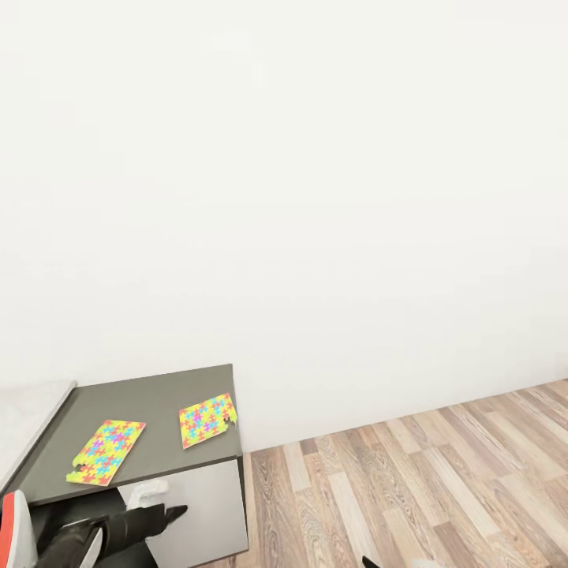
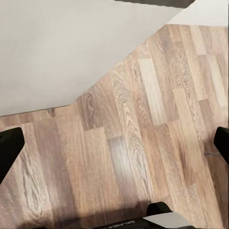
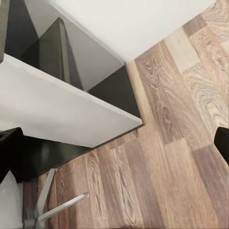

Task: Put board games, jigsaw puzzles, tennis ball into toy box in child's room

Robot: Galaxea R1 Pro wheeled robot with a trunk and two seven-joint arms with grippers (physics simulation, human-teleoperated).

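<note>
White wall and plank floor surround the table's dark lower section, where two jigsaw puzzles lie flat, well apart. Both grippers, left and right, have fingers spread wide over bare floor, holding nothing.

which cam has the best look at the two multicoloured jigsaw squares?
Head view. Both thin multicoloured jigsaw squares lie flat and apart on the low dark grey desk section, unobstructed: one nearer the robot's left, the other close to the desk's right edge. The left wrist view looks at wood plank floor; the right wrist view at floor and desk panels.
</note>
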